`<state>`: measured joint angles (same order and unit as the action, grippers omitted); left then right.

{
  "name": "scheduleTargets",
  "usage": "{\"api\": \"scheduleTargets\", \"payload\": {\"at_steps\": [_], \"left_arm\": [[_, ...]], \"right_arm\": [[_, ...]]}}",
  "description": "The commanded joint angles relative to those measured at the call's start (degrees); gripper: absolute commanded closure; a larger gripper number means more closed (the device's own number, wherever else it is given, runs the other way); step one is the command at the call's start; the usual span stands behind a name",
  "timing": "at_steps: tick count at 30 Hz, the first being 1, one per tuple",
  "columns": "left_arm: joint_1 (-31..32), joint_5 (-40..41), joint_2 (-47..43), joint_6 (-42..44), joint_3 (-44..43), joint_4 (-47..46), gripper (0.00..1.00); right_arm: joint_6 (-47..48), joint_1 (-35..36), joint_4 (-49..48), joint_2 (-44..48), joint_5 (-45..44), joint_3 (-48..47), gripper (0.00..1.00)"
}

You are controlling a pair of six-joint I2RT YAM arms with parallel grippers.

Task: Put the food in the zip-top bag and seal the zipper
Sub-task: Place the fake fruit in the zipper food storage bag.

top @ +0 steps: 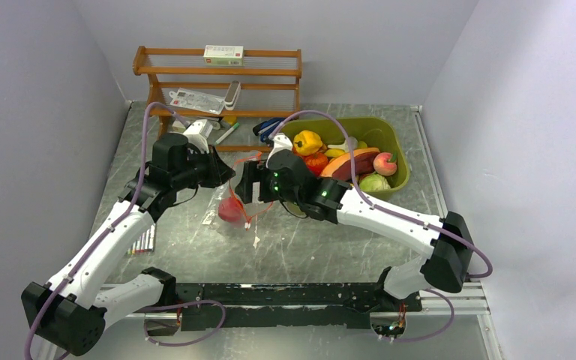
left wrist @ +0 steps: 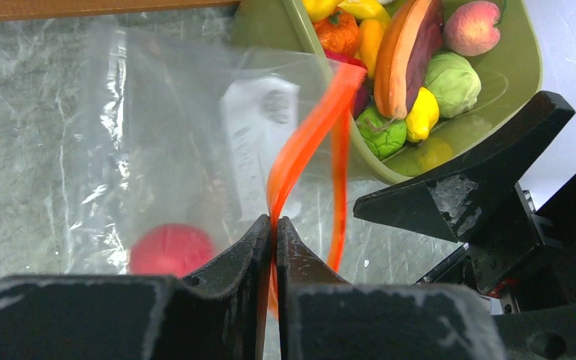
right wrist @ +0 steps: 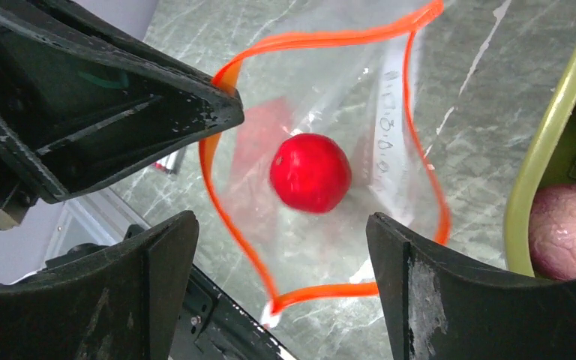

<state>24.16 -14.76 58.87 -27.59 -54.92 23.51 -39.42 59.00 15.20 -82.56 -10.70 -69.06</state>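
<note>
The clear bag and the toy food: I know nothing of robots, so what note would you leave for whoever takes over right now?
Left end effector: shut on the zipper, holding the bag by its mouth.
Right end effector: open and empty, over the bag's open mouth.
Done: one red food piece lies inside the bag.
Left to do: the other food sits in the green tub beside the bag. Move it in, then seal the zipper.

The clear zip-top bag [right wrist: 322, 97] gapes open, its orange zipper [right wrist: 307, 37] unsealed, with one round red toy fruit [right wrist: 309, 172] inside.
</note>
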Motion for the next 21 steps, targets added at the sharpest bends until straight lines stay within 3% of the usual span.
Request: {"api": "scheduleTargets", "payload": {"at_steps": [1, 8, 13, 21], "left_arm": [[0.2, -0.9, -0.2, -0.5, -0.4, -2.0, 0.93], [0.2, -0.3, -0.2, -0.1, -0.2, -1.5, 0.93], [0.2, -0.2, -0.6, 0.3, -0.6, -0.8, 0.93], [0.2, 1.1, -3.2, 6.9, 2.2, -0.2, 0.93]], "right_arm": [[2.5, 0.2, -2.1, 1.5, 2.4, -0.5, 0.16], [4.6, 0.2, -0.6, 4.0, -0.4, 0.3, 0.28], [5.9, 0.1, 0.9, 4.4, -5.3, 1.8, 0.47], [16.4, -1.7, 5.4, 4.3, -9.3, -1.8, 0.49]]}}
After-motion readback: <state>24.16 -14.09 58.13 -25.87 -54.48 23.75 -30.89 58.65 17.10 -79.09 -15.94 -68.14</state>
